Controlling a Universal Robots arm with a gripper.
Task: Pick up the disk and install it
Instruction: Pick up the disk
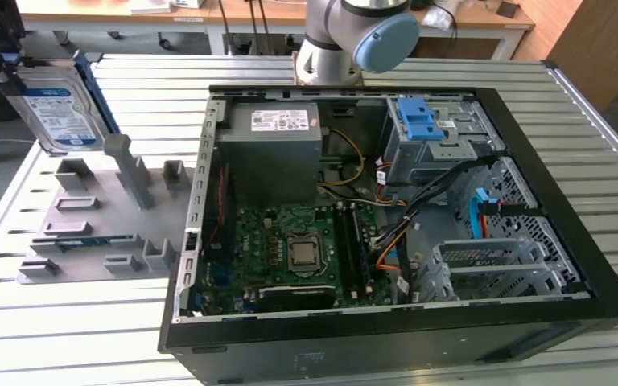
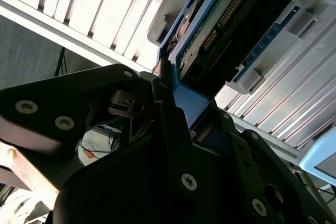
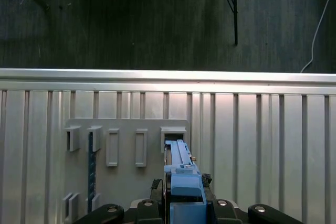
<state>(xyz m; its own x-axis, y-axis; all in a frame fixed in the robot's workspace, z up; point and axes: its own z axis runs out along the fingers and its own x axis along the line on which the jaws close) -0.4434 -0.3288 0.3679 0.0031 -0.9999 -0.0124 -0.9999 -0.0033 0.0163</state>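
Note:
The disk, a silver hard drive with a white-and-blue label and a blue carrier frame, hangs upright above the grey slotted holder plate at the exterior view's left. My gripper is shut on its upper end. In the first wrist view the disk appears edge-on between my fingers, above an empty slot of the holder plate. The second wrist view shows the disk's circuit-board side with my gripper clamped on the blue frame.
The open black computer case lies on the slatted metal table, to the exterior view's right of the holder. Inside are a grey power-supply box, a motherboard and a grey cage with a blue latch. The arm's base stands behind the case.

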